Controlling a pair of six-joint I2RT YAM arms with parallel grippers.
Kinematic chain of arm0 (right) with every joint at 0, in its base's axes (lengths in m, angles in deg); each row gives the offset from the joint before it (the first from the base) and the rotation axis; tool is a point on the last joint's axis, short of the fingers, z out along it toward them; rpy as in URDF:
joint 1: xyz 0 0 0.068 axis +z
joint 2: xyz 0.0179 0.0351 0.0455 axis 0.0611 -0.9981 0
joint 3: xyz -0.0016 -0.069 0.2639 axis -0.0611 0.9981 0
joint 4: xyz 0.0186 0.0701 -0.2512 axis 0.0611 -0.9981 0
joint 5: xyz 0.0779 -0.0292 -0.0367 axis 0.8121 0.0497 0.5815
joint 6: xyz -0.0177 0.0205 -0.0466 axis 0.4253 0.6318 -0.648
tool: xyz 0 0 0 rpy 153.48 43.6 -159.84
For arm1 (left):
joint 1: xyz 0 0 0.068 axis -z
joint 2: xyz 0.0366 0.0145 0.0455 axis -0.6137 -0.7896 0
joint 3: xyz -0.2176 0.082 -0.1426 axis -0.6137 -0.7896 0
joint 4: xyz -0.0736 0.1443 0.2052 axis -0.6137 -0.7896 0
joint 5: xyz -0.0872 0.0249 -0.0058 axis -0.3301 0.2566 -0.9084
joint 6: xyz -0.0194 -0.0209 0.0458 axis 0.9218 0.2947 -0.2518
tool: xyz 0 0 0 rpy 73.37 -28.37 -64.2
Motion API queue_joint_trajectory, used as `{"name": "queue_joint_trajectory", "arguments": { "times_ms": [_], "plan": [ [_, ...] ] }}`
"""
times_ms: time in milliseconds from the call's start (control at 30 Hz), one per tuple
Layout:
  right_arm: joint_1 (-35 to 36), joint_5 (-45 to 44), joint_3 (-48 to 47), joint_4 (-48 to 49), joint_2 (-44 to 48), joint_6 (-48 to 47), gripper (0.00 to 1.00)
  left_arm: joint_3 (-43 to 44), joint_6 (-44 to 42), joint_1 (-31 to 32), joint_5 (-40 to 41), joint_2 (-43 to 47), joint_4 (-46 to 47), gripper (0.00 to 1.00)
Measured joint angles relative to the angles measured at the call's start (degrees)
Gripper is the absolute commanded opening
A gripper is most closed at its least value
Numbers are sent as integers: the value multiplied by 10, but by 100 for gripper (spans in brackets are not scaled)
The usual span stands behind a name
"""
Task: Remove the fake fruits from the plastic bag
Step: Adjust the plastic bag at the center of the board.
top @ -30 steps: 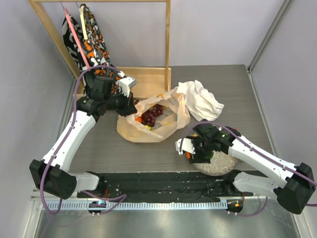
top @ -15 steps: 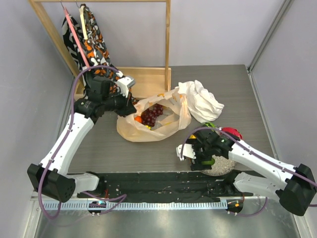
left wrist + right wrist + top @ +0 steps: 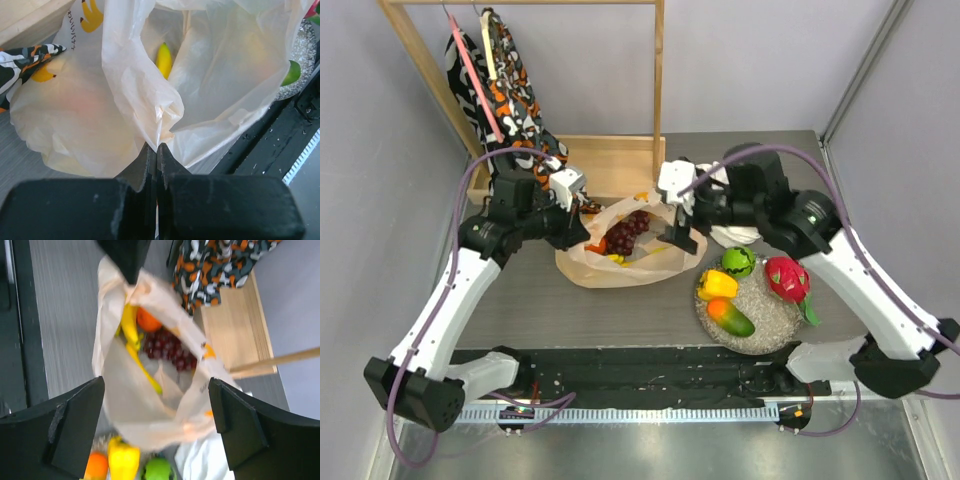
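Note:
The pale peach plastic bag [image 3: 582,262] lies open mid-table with dark grapes [image 3: 628,232], a yellow banana [image 3: 131,337] and an orange round [image 3: 149,320] inside. My left gripper [image 3: 582,222] is shut on the bag's left rim, and the left wrist view shows its jaws [image 3: 156,150] pinching a fold of plastic. My right gripper [image 3: 678,228] is open and empty, hovering over the bag's right side [image 3: 135,420]. A small watermelon, a pink dragon fruit [image 3: 786,278], a yellow fruit [image 3: 717,284] and a mango [image 3: 730,318] lie on a speckled plate [image 3: 768,322].
A white cloth [image 3: 745,218] lies behind my right arm. Orange-black-white patterned fabric [image 3: 505,70] hangs from a wooden frame [image 3: 658,60] at the back left, above its wooden base [image 3: 620,160]. A black rail [image 3: 620,375] runs along the near edge.
My right gripper rose from the plate and swung back-left over the bag, open, leaving the fruits on the plate uncovered. My left gripper kept its hold on the bag and shifted slightly.

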Motion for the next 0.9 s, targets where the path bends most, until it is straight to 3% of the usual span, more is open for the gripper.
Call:
{"name": "queue_joint_trajectory", "arguments": {
  "times_ms": [133,200,433,600,733,900],
  "plan": [
    [0,28,-38,74,-85,37,76,-11,10,0,0,43,-3,0],
    [0,37,-26,108,-137,35,76,-12,12,0,2,53,-3,0],
    [20,-12,120,166,-291,21,71,-16,15,-15,21,36,-6,0],
    [43,4,180,150,-256,16,77,-16,10,-73,46,33,-34,0],
    [62,24,170,121,-204,-4,76,-38,14,-74,45,74,-36,0],
    [102,41,179,101,-202,-16,78,-84,26,-74,46,126,-61,0]
  ]
}}
